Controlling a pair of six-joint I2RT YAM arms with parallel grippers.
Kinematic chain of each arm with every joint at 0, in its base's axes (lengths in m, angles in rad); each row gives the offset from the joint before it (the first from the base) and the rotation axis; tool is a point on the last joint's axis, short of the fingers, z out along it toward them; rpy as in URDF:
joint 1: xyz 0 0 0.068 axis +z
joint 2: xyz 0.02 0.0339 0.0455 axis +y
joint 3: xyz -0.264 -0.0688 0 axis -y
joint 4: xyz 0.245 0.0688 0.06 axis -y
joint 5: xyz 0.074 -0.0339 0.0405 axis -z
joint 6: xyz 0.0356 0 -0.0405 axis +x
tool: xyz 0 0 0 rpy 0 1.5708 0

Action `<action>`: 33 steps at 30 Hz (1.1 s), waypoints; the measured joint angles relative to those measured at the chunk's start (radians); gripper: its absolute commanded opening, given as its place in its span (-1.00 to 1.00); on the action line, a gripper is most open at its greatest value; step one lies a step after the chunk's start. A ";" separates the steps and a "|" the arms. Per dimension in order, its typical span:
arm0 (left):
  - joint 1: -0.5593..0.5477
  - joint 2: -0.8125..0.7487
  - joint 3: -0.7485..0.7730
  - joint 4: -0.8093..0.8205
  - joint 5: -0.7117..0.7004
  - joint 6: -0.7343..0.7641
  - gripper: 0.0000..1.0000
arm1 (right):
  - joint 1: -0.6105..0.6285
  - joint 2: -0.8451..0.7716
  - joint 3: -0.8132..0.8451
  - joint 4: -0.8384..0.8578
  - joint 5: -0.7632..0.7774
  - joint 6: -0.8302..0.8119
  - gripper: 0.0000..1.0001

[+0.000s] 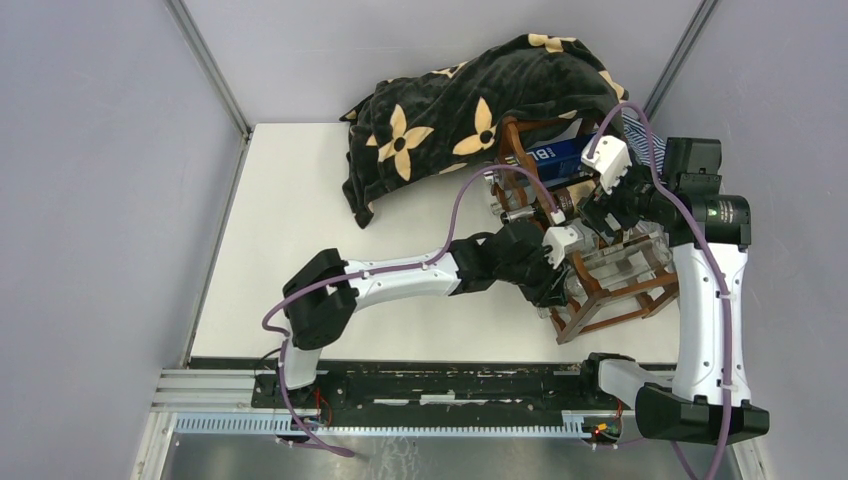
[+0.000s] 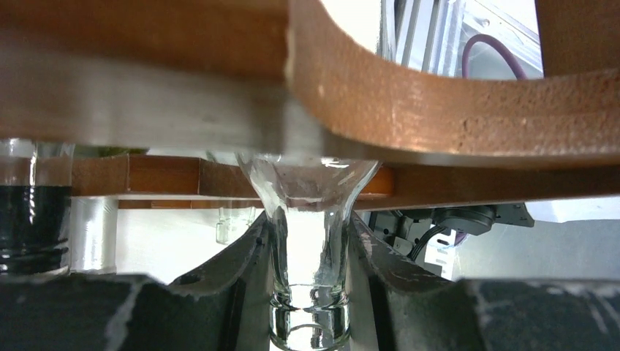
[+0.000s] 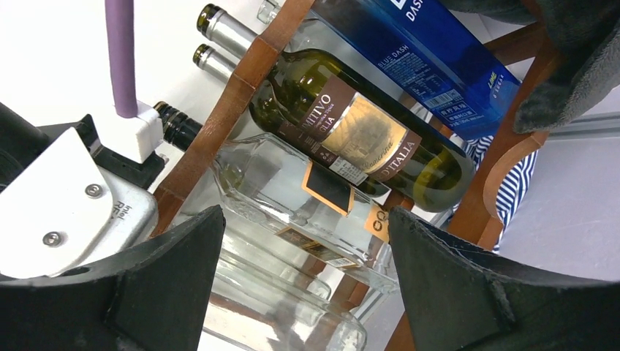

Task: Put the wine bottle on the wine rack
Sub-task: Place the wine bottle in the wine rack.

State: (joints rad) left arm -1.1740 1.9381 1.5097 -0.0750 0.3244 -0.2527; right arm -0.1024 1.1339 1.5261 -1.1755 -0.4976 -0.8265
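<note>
Glass-clear, the wine bottle [image 2: 307,241] sat clamped by its neck in our left pincer [image 2: 308,256], shoulder tucked under the wine rack [image 2: 439,110] rail, seemingly to seat it, while our right pincer [image 3: 305,227] hovered wide, holding nothing.

Far end of wine rack [image 1: 612,312] under flowered blanket [image 1: 450,110]

**Clear wine bottle held at a tiered wooden rack**

A wine bottle [image 2: 307,183] of clear, colourless glass is shown with its neck clasped by the left claw [image 2: 307,245]. Its shoulder is tucked just under a scalloped rail of the wine rack [image 2: 439,110]. The rack is made of reddish-brown wood in several tiers and is set at the right of the tabletop [image 1: 300,250].
</note>
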 measured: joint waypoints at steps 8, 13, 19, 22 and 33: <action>0.000 0.016 0.025 0.001 0.002 -0.001 -0.62 | -0.003 0.000 -0.046 0.030 -0.048 0.026 0.75; 0.000 0.034 0.040 0.002 0.019 -0.002 -0.59 | -0.003 0.000 -0.084 0.049 -0.069 0.041 0.75; 0.002 0.055 0.051 -0.006 0.028 -0.004 -0.46 | -0.005 -0.012 -0.108 0.081 -0.076 0.051 0.75; 0.002 0.058 0.059 -0.014 0.029 -0.004 -0.36 | -0.006 -0.020 -0.117 0.094 -0.078 0.052 0.75; 0.004 0.066 0.070 -0.027 0.045 -0.014 0.02 | -0.009 -0.028 -0.133 0.119 -0.086 0.051 0.74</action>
State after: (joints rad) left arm -1.1702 2.0041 1.5795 -0.1024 0.3691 -0.2668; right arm -0.1116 1.1057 1.3933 -1.0565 -0.5838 -0.7750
